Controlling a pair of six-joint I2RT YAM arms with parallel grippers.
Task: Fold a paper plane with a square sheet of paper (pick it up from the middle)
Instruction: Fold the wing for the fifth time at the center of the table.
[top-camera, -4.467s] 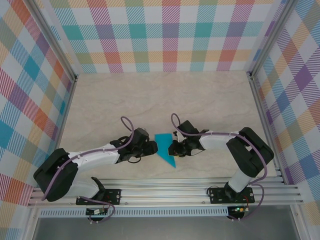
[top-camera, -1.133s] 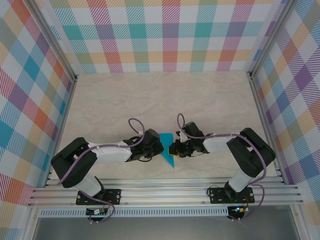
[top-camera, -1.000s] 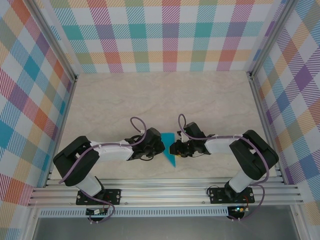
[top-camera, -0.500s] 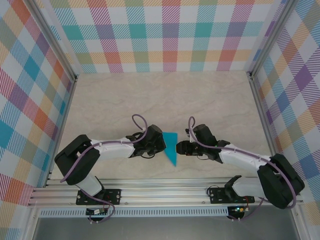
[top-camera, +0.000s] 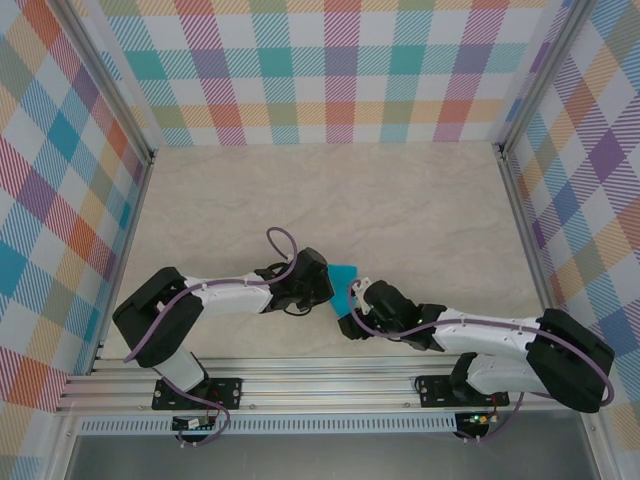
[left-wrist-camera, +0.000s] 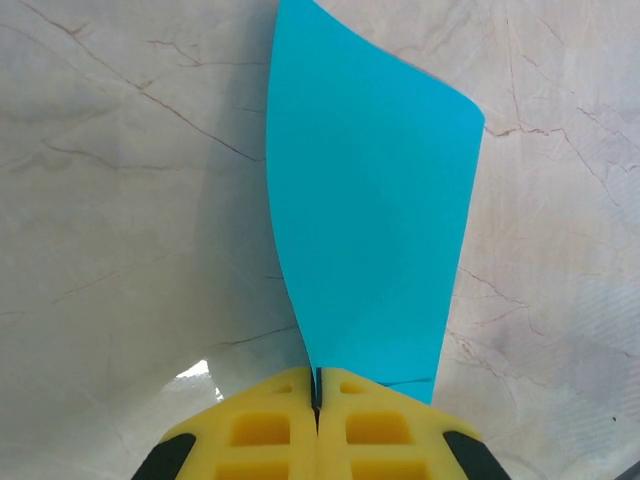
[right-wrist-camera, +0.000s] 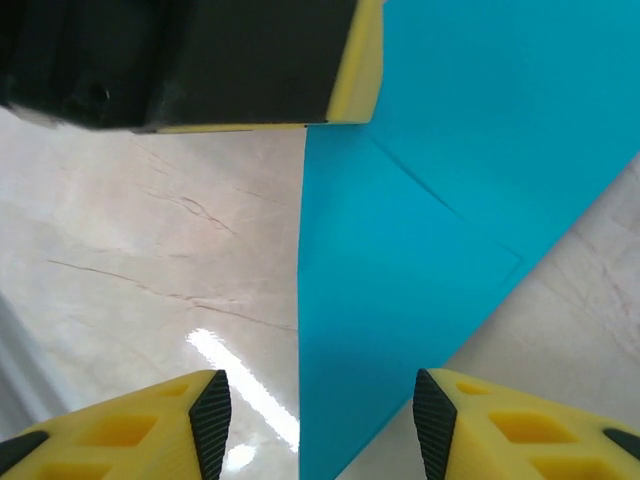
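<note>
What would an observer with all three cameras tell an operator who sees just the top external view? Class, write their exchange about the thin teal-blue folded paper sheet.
Operator: Are the left fingers gripping the thin teal-blue folded paper sheet?
Observer: Yes. The left wrist view shows the yellow fingers shut on its near edge.
Operator: And the right fingers?
Observer: Open, one on either side of the paper's narrow end.
Operator: Any layers visible?
Observer: A diagonal fold edge crosses it in the right wrist view.
</note>
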